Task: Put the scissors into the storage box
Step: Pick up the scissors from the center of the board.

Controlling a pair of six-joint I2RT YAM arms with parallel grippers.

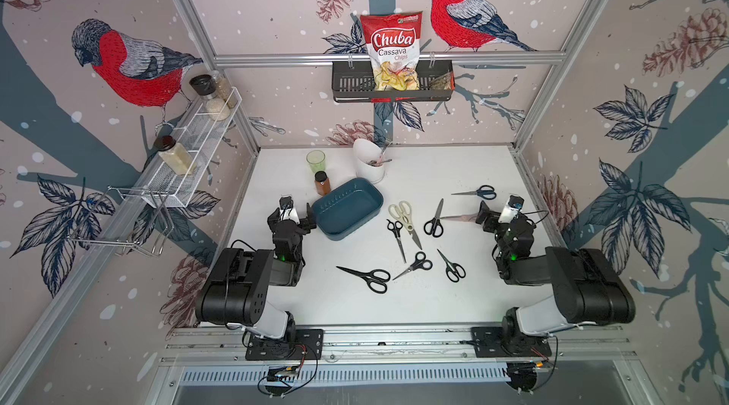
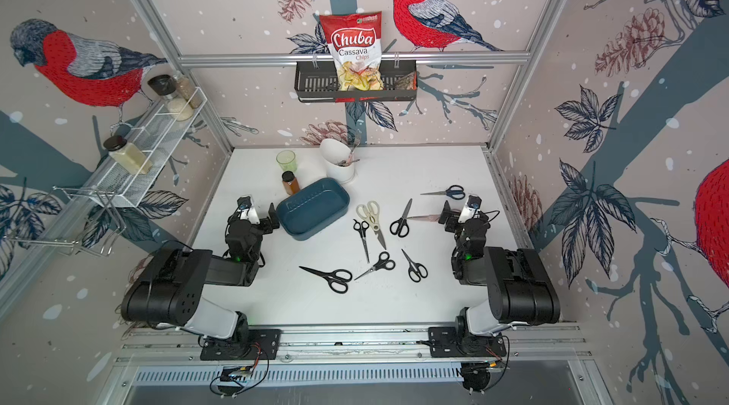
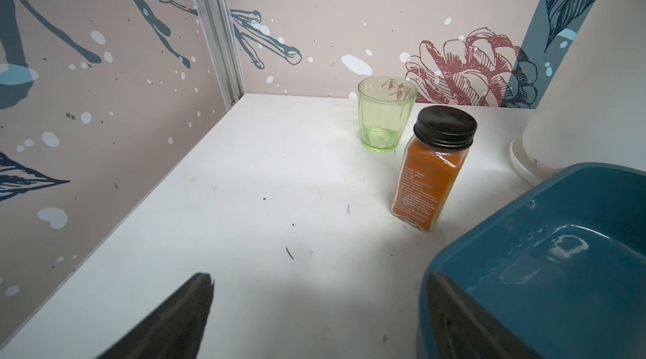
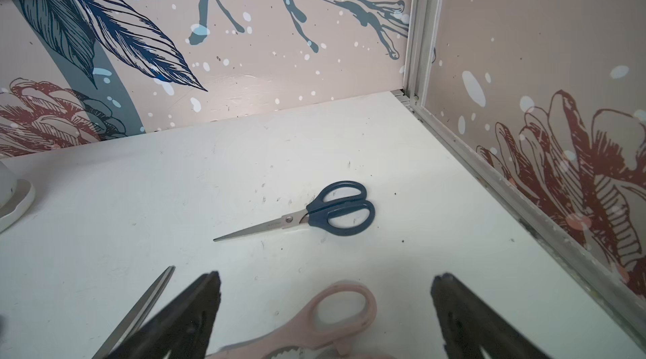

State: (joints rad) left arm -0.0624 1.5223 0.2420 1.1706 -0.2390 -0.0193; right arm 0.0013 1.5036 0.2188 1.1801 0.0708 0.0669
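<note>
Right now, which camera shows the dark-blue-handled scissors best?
The right wrist view: the dark-blue-handled scissors fill the middle of the picture, whole and close up, blades shut. Both top views show them whole too, but small and far away, toward the table's back right. The left wrist view misses them entirely.

The storage box [image 1: 347, 208] sits on the table [image 1: 434, 304], left of 8 scattered scissors [image 1: 407, 223].

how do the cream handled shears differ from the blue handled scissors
The cream shears look bigger and chunkier than the blue scissors. The cream shears lie in the middle near the storage box, tips toward the robot; the blue scissors lie farther back on its right, tips pointing left. Both lie flat, blades shut, outside the box.
</note>
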